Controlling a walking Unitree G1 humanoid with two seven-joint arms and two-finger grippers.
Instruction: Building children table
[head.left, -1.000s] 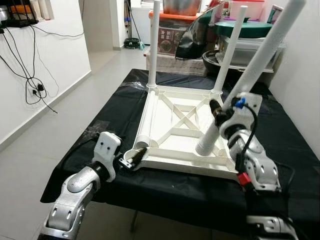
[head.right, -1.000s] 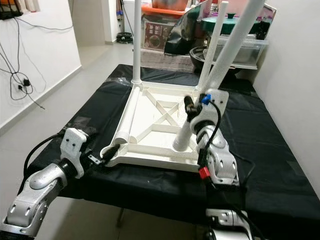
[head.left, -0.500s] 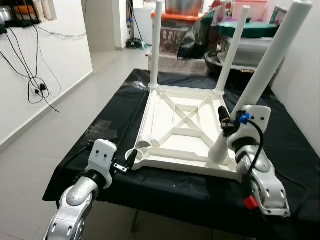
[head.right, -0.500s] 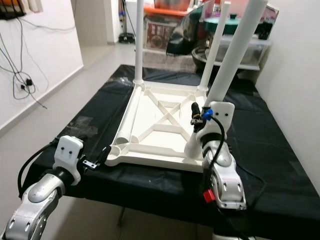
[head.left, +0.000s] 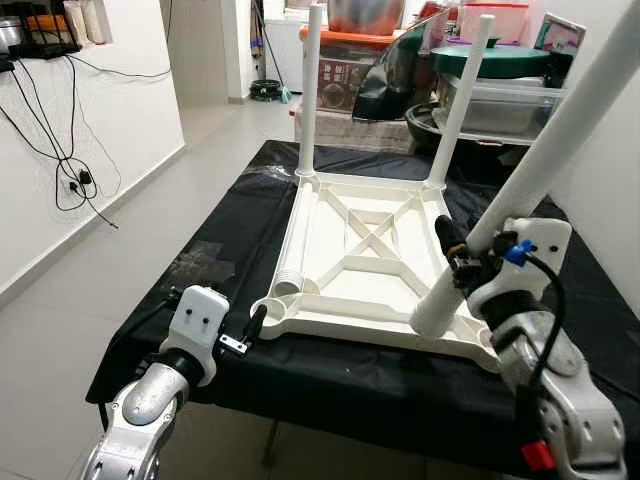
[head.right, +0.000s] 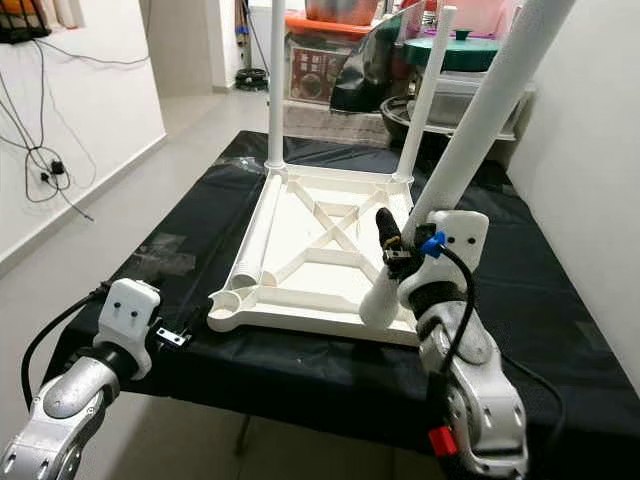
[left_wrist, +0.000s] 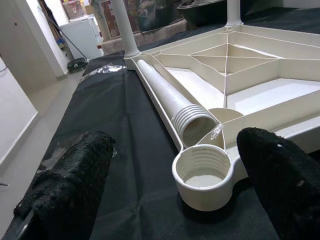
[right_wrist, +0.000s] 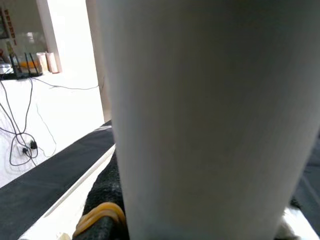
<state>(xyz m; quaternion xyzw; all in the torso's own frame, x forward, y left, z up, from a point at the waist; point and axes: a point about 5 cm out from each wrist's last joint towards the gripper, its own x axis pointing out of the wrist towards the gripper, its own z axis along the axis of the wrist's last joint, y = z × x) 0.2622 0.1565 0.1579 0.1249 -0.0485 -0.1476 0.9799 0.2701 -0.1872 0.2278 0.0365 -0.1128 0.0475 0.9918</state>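
A: What sits on the worktop (head.left: 560, 250)?

B: Its black cover carries the white children's table top (head.left: 375, 270), turned underside up. Two legs (head.left: 311, 90) stand upright in the far corner sockets. A third leg (head.left: 293, 235) lies flat along the frame's left side, threaded end toward the robot.

A: And the long tube rising on the right?

B: That is the fourth leg (head.left: 540, 165), clamped in the right tool (head.right: 392, 250). It leans steeply, its lower end down at the near-right corner of the frame.

A: What has changed in the last second?

B: The foot of that leg has travelled from mid-frame out to the near-right corner, so I judge it is being lined up with that socket. The left tool (head.left: 250, 327) has pulled back; before, it touched the near-left corner, now it hovers just short of it.

A: How does the left tool stand?

B: Spread wide, its fingers (left_wrist: 70, 185) either side of the empty threaded socket (left_wrist: 202, 175), holding nothing.

A: What remains?

B: Seating this leg, then fitting the lying one.
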